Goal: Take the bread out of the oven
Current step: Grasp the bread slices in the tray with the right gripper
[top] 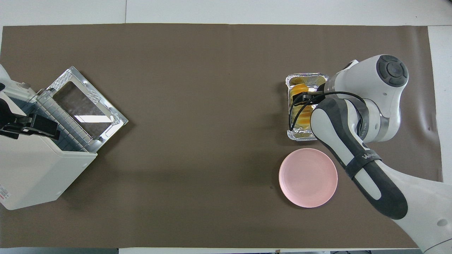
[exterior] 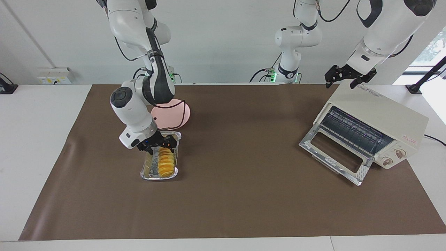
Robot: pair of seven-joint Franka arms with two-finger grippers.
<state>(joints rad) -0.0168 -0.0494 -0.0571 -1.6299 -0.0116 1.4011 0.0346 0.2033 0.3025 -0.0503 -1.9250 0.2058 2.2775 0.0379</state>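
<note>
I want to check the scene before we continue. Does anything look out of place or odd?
Nothing is spilled or damaged. The oven sits askew with its door down, and the bread lies in a foil tray on the table.

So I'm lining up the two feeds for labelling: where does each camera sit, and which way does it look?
Facing view: high across the table, looking at the robots; both arms show from their bases, right gripper over the foil tray, left gripper over the oven.
Overhead view: above the robots' end, looking steeply down; the right arm and the left gripper show.
Shared: bread, tray, pink plate, oven, half a turn apart.
</note>
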